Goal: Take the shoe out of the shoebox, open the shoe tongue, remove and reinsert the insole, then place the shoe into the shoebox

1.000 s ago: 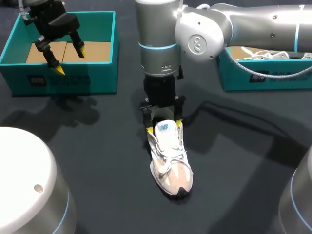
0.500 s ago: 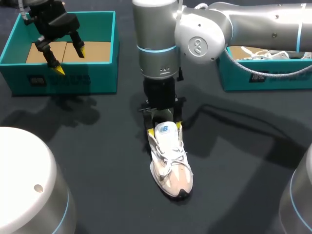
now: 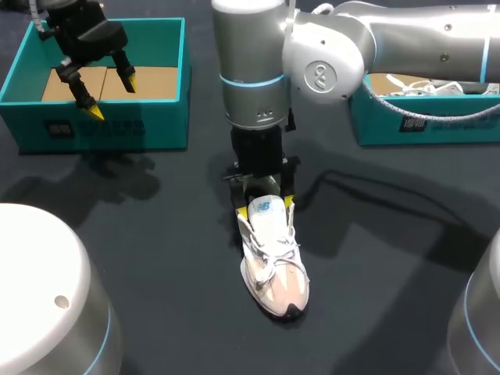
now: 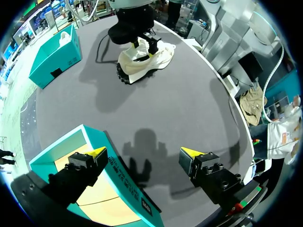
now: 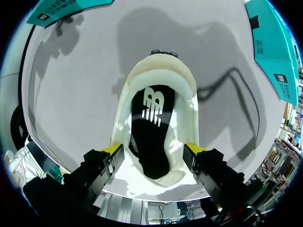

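Right gripper (image 5: 154, 149): your jaws stand wide open, at the sides of the shoe's opening by the tongue. In the right wrist view one pad is at each side of the opening near the tongue, and the heel is ahead of them.
Right fingers (image 3: 241, 209): in the head view you see the yellow tips on either side of the tongue, well above the table (image 3: 156, 250).
Shoe: it stands upright on its sole near the middle of the table, between the two boxes. Its tongue is between your right gripper's fingers and its toe points toward the robot's side. White laces cross its top.
Insole (image 5: 150, 127): dark, and lying inside the shoe. You look straight down onto it through the opening, just ahead of the right gripper's fingers.
Left gripper (image 3: 111, 96): your jaws are spread wide, holding and touching nothing.
Left gripper's place: it hangs above the left shoebox (image 3: 133, 125). In the left wrist view one finger is over the box's inside and the other is past its wall, over bare table.
Left shoebox: teal and open, with a brown card floor showing.
Shoe against the left gripper: well apart, to the right of it and nearer the robot's side.
Right shoebox (image 3: 375, 129): teal, behind your right arm, with another white shoe (image 3: 406, 84) lying in it.
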Tool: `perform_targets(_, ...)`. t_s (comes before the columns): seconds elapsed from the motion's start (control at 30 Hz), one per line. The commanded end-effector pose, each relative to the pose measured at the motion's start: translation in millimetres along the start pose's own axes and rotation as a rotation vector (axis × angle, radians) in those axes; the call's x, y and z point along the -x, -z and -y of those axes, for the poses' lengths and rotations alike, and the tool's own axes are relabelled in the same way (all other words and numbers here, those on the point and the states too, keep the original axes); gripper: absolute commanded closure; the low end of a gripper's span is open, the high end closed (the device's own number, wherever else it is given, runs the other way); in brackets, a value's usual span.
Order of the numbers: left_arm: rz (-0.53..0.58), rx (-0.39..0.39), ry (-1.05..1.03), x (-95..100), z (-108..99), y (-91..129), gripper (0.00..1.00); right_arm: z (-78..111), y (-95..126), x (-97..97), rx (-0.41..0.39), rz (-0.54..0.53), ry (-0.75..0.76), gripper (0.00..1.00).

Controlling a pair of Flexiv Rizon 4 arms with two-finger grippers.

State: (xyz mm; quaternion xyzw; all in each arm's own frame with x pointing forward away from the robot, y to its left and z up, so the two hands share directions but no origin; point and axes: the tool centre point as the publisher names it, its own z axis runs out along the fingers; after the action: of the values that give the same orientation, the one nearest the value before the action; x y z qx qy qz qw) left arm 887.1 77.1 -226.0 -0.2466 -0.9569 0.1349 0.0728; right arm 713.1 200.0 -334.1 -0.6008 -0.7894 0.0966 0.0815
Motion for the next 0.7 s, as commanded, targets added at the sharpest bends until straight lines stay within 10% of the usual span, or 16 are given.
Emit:
perform_targets(0.03, 0.000, 0.002, 0.000, -0.6, 0.0, 0.2, 0.00, 3.9, -0.3, 0.3, 0.010, 0.000, 0.001, 0.17)
perform_targets(0.7, 0.000, 0.002, 0.000, -0.6, 0.0, 0.2, 0.00, 10.2, -1.6, 3.0, 0.062, 0.009, -0.085, 0.16)
